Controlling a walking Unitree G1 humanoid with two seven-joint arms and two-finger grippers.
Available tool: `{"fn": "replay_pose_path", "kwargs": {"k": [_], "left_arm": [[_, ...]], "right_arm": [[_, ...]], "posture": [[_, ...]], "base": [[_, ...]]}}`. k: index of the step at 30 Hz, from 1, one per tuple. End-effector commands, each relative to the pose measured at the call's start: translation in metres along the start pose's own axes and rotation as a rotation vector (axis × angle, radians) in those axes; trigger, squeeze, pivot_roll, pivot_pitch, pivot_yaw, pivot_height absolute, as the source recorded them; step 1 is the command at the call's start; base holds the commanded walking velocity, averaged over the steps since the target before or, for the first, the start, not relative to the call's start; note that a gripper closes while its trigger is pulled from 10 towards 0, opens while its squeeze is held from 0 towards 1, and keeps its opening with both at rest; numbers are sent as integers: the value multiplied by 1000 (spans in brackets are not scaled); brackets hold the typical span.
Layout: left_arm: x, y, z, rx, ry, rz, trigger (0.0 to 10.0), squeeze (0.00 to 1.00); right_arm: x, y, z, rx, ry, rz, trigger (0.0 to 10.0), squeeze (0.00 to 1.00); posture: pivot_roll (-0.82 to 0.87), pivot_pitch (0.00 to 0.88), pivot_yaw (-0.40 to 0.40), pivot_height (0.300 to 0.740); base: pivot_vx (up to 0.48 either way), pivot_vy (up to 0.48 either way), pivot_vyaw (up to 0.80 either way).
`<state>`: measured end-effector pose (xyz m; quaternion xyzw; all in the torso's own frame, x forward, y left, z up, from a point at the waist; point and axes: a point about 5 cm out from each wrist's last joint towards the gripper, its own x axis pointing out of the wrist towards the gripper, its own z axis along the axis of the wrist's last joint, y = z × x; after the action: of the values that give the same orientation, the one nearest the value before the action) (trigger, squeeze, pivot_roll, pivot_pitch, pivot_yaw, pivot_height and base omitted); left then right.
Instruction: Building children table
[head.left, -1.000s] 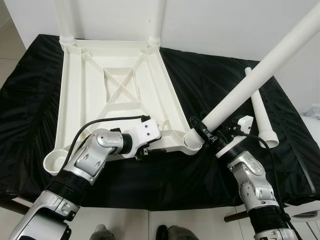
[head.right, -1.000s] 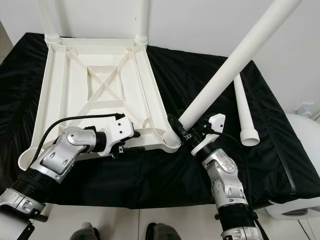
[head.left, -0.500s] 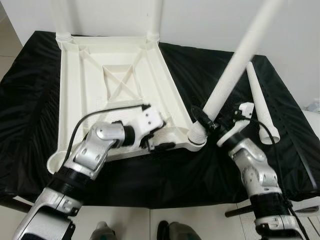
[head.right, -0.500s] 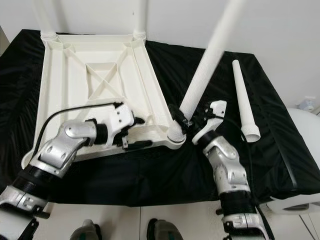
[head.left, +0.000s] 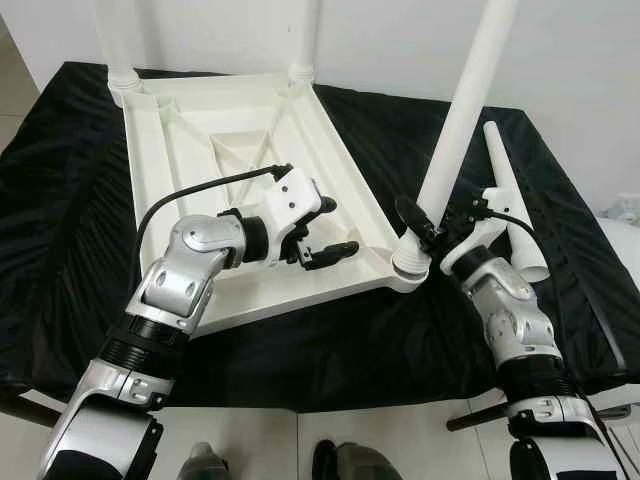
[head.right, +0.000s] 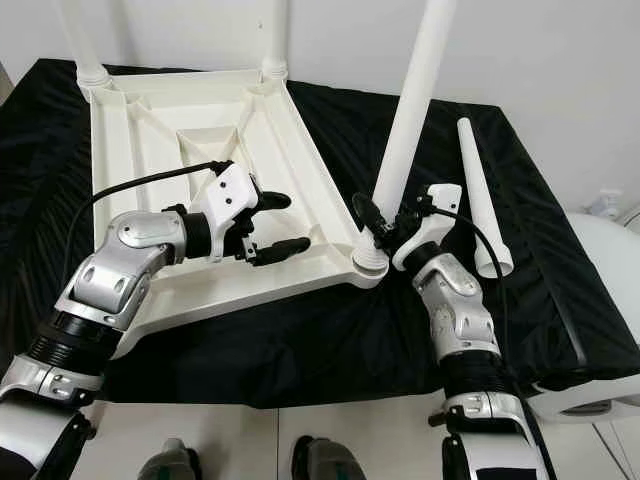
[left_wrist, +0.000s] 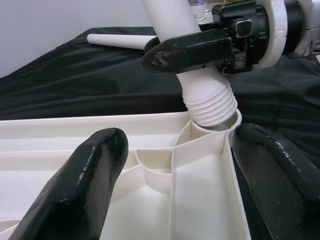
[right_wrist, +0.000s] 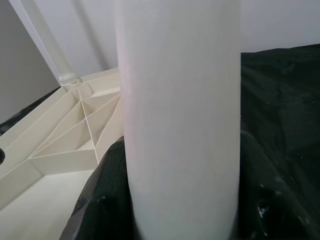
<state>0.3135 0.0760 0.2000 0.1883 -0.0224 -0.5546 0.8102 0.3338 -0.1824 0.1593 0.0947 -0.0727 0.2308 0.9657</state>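
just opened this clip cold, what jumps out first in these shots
A white tabletop lies upside down on a black cloth, ribs up, with two legs already standing at its far corners. At its near right corner the right gripper is shut on a third leg, threaded end sitting in the corner socket. The left gripper hovers open over the tabletop nearby, and a spare leg lies on the cloth.

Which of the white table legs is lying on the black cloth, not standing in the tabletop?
The loose leg right of the right hand; the others stand upright in corner sockets.

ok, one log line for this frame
step: third leg into near-right socket | right gripper: shut on table leg, upright | left gripper: open over tabletop | spare leg: on cloth
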Motion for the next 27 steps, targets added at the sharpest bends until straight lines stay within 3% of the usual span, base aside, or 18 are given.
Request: {"fn": "replay_pose_path", "kwargs": {"k": [1, 5, 9, 16, 19, 22, 24, 27], "left_arm": [[3, 3, 0, 0, -11, 115, 10000, 0], [6, 4, 3, -38, -33, 134, 10000, 0], [7, 5, 3, -45, -41, 146, 10000, 0], [9, 4, 3, -59, -42, 145, 10000, 0], [10, 5, 4, -86, -50, 151, 10000, 0], [9, 10, 11, -145, -89, 169, 10000, 0], [9, 11, 12, -157, -94, 171, 10000, 0], [6, 14, 20, -186, -129, 174, 10000, 0]], "right_arm": [[5, 1, 3, 33, -24, -3, 10000, 0], [10, 9, 11, 106, -88, 35, 10000, 0], [12, 4, 20, 177, -147, 9, 10000, 0], [12, 3, 23, 177, -159, 18, 10000, 0], [13, 2, 26, 155, -160, 16, 10000, 0], [12, -3, 24, 34, -102, 32, 10000, 0], [11, -4, 24, 16, -94, 34, 10000, 0], [8, -9, 18, -114, -16, 67, 10000, 0]], "posture": [[46, 35, -97, 740], [48, 29, -98, 740], [43, 23, -94, 740], [41, 17, -93, 740], [40, 14, -92, 740], [40, 11, -93, 740], [40, 11, -93, 740], [42, 5, -93, 740]], "base": [[0, 0, 0], [0, 0, 0], [0, 0, 0], [0, 0, 0], [0, 0, 0], [0, 0, 0], [0, 0, 0], [0, 0, 0]]}}
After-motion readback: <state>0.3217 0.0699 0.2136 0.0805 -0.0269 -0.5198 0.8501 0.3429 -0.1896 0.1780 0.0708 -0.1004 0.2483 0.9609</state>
